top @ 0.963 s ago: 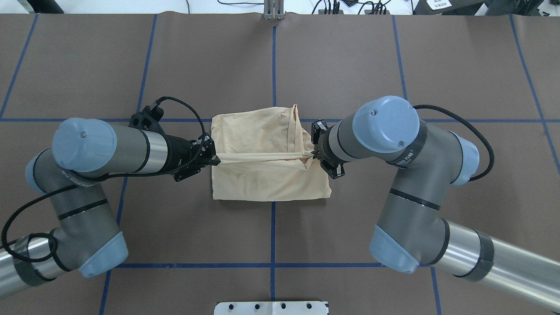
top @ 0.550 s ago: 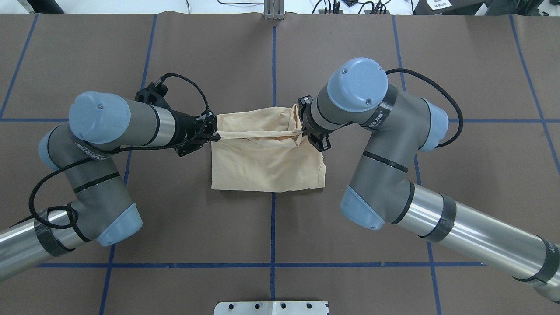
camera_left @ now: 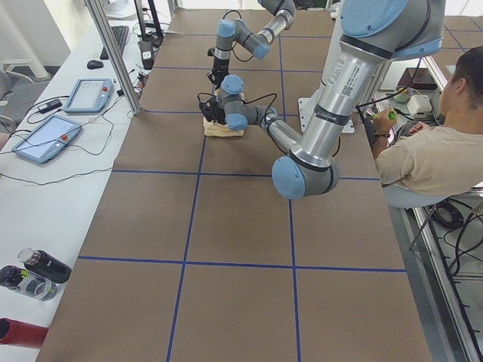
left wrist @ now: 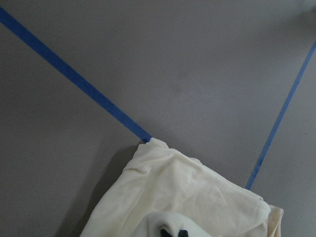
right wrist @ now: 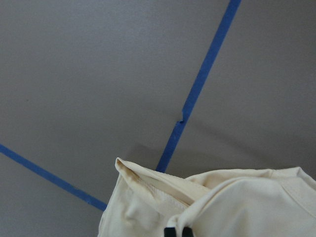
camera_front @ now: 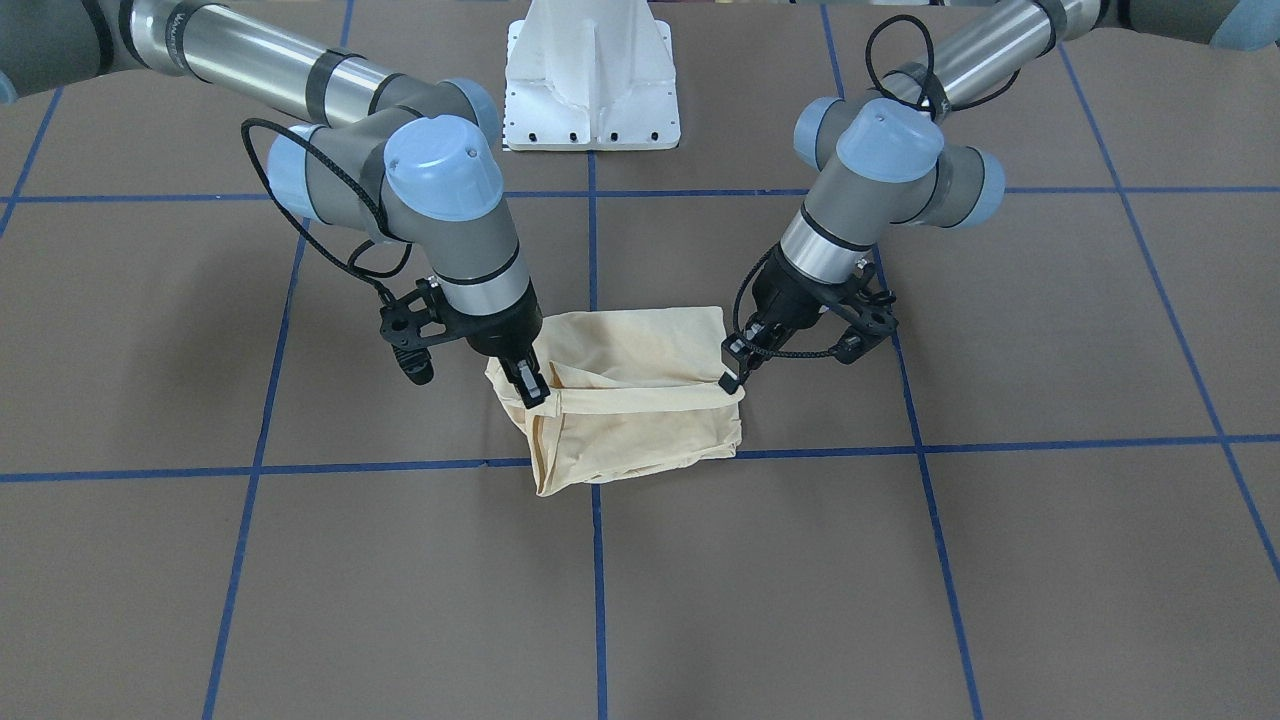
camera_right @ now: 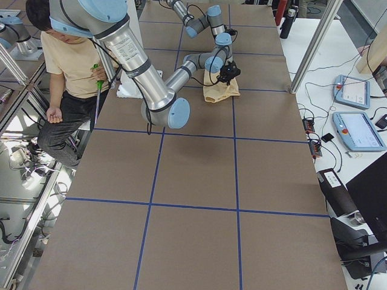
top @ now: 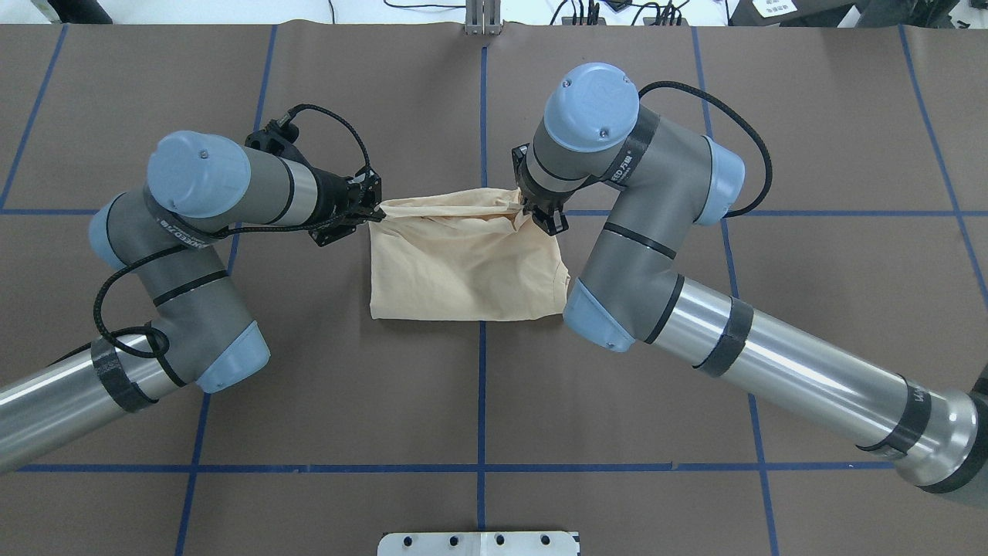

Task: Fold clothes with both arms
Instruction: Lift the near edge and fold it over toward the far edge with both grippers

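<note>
The left arm (top: 182,287) enters from the near left, bends sharply at the elbow and directs its wrist inward toward the centre. The right arm (top: 741,347) extends from the near right, doubles back at the elbow and angles its wrist steeply downward. The left gripper (top: 376,210) and the right gripper (top: 532,207) face each other, each with its jaws closed on one end of the same raised edge of the shirt (top: 463,262).

A brown table (top: 347,401) crossed by blue tape (top: 481,401); a person (camera_left: 445,151) sits beside it (bottles (camera_left: 38,269) and pendants (camera_left: 38,139) lie opposite).
</note>
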Controlling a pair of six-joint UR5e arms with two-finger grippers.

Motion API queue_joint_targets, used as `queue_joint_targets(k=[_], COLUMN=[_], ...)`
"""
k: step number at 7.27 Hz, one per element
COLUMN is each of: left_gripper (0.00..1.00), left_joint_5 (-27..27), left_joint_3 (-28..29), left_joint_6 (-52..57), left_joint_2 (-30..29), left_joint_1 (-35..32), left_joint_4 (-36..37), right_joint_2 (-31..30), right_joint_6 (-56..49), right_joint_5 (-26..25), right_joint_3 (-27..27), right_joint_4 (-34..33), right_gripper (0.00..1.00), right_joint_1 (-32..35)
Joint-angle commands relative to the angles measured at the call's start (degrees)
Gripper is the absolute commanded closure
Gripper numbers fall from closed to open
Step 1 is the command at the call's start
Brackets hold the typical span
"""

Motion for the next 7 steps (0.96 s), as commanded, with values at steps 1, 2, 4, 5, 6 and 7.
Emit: queue_joint_targets(k=[1,2,4,5,6,7], left_gripper=[1.0,0.96,0.64,0.01,0.0,0.0], left_joint_5=[0.27,0.27,1.67,3.51,3.61,3.35], left_joint_3=[4.96,8.29,17.25,18.16,18.25,18.08], left_joint_6=[-0.03,-0.03,-0.03,0.06,1.28,2.25], left_joint_2=[-2.12,-2.91,-8.26,-8.89,-9.16,-9.25], left_joint_1=[-1.13,-2.44,-4.81,-5.78,-7.18,-7.81], left_joint_4=[-2.2,-5.1,-8.71,-10.03,-10.05,-10.05], right_joint_2=[2.5,6.17,9.98,14.25,14.82,14.65], right_joint_6=[-0.49,-0.93,-4.53,-6.1,-7.42,-10.48], right_joint_5=[0.19,0.19,0.02,-0.07,0.45,3.59], right_joint_3=[-6.07,-11.14,-22.21,-29.49,-29.82,-29.74], right_joint_4=[3.45,3.8,12.6,17.03,16.99,16.82], right_gripper=[0.94,0.88,0.01,0.0,0.0,0.0], right_joint_1=[1.01,2.33,4.18,5.06,7.5,8.92])
